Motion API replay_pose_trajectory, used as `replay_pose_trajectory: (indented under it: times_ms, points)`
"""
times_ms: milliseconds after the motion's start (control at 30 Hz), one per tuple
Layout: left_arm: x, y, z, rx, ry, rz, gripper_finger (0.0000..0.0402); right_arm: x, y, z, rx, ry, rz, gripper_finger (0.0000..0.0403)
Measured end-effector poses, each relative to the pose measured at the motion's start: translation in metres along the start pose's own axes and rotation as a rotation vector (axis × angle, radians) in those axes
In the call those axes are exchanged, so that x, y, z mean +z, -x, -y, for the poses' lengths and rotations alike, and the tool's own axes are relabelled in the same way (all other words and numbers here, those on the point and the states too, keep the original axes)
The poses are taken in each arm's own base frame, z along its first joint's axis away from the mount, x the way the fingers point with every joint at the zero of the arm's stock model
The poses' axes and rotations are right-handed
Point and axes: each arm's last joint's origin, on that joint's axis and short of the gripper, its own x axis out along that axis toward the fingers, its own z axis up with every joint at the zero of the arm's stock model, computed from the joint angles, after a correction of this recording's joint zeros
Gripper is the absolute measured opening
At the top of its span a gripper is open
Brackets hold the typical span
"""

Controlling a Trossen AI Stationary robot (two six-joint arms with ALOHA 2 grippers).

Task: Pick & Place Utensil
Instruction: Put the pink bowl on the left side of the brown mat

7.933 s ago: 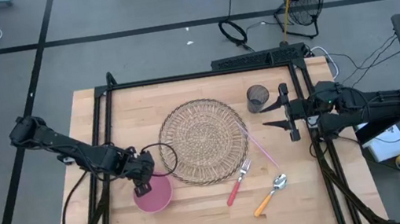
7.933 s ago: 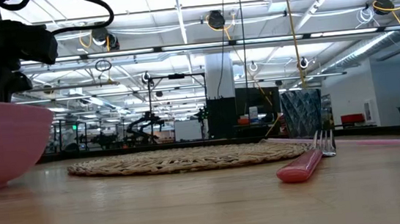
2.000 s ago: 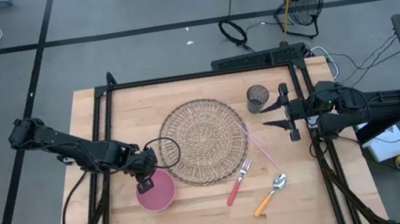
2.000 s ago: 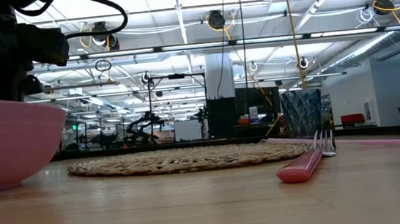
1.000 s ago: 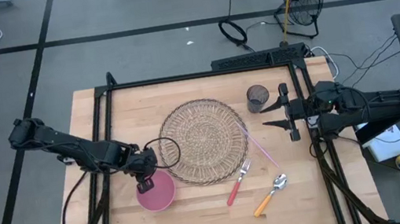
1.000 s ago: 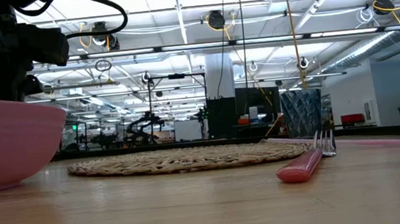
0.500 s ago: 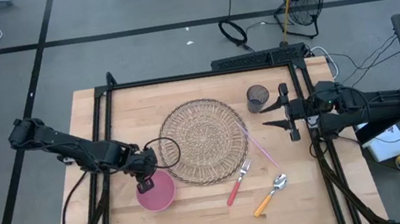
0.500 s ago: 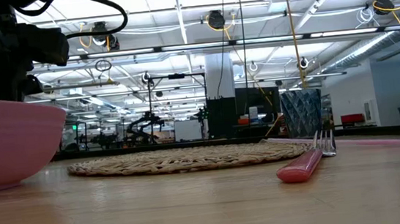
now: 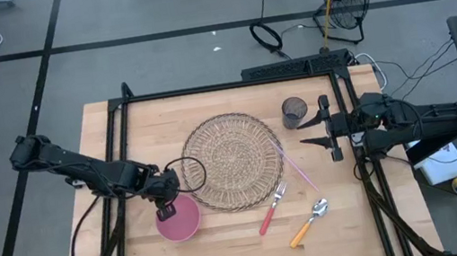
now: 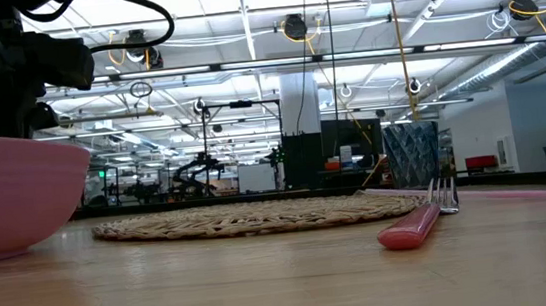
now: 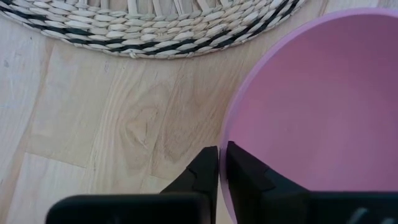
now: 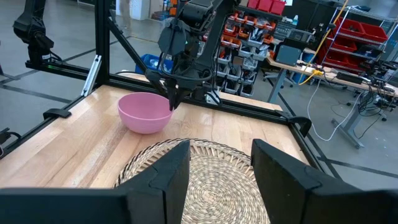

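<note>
Not much progress on the utensil side as far as I can tell. The left gripper (image 11: 217, 163) has its fingers pinched on the rim of the pink bowl (image 9: 178, 221), one finger inside the wall and one outside, nearly closed with just the thin rim between them. So it's busy with the bowl, not with any cutlery yet.

Just beside that gripper, on the far side, is the edge of the woven placemat (image 9: 233, 161), with bare wooden table (image 9: 227, 237) between mat and bowl. Further out past the mat sits the fork with the pink handle (image 9: 271, 209), its tines just touching the mat's edge, and beyond that the spoon with the orange handle (image 9: 308, 222). Both lie flat on the table, untouched. A pink straw (image 9: 297, 168) and a dark cup (image 9: 294, 112) are near the mat's other side.

The right gripper (image 9: 314, 130) hangs well apart from all that, beside the cup, fingers partly open and empty.

So my guess: picking and placing a utensil is all still to do.
</note>
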Motion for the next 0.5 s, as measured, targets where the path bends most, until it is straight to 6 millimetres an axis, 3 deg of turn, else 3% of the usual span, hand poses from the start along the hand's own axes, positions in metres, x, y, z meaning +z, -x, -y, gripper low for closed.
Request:
replay_pose_trajectory:
  times_ms: [267,500]
  points:
    - [0.0000,0.0000,0.0000,0.000,0.000,0.000,0.0039,0.0000,-0.0001,0.0000,0.000,0.000,0.000,0.0160]
    - [0.0000,0.0000,0.0000,0.000,0.000,-0.001,0.0015,0.0000,-0.0001,0.0000,0.000,0.000,0.000,0.0160]
